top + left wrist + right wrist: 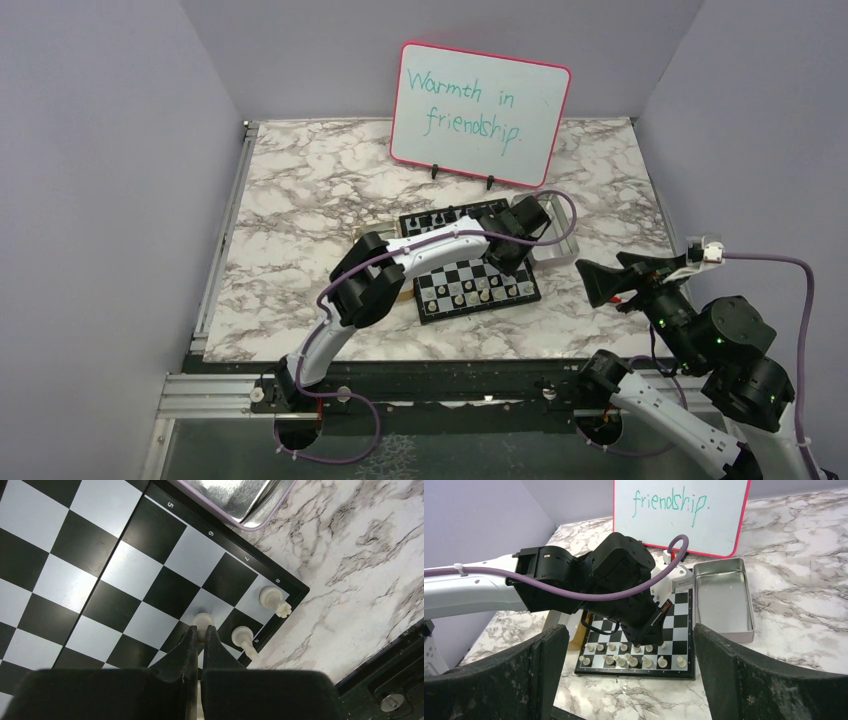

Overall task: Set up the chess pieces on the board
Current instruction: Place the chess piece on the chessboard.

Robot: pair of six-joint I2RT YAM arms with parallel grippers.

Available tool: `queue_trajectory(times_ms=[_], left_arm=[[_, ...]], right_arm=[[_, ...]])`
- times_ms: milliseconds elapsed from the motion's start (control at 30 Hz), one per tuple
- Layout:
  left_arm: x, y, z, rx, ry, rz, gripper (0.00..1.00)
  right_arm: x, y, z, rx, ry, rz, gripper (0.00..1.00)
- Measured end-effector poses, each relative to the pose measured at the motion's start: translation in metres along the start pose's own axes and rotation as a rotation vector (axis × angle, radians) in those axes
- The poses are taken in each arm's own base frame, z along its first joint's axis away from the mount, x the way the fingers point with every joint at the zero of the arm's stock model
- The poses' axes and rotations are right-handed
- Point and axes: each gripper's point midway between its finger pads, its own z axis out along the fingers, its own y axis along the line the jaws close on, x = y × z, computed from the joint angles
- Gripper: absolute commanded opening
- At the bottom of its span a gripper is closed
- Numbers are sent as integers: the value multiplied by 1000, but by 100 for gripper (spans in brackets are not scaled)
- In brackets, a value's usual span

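Note:
The board (428, 310) lies mid-table, with two rows of cream chess pieces (470, 292) at its near edge and black ones (445, 218) along the far edge. My left gripper (201, 632) reaches down over the board's near right part and is shut on a cream pawn (202, 620) that stands on a white square. Two more cream pieces (272, 600) stand beside it at the board's corner. In the right wrist view the left gripper (640, 642) touches the second cream row. My right gripper (636, 680) is wide open and empty, off the board's (684, 625) right side.
A silver metal tray (724, 595) (240, 497) lies right of the board, its corner close to the left gripper. A tan box (574, 635) sits at the board's left under the left arm. A whiteboard (480, 112) stands behind.

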Motion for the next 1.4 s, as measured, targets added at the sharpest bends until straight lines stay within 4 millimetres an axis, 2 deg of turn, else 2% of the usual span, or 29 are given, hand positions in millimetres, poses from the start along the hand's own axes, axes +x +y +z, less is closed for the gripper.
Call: queue_trajectory(times_ms=[367,667,967,1400], left_arm=[[11,-1,5,-7,37,8,3],[8,-2,5,-2,32,14,6],[6,-3,6,-1,31,16,17],[6,-4,7,2,32,18,21]], right_arm=[[-2,-1,-2,0,-10,4,99],[-1,-2,-2,1,-9,4,99],[-1,-2,-3,2,-12,6,99],[0,-3,-3,4,-12,6,99]])
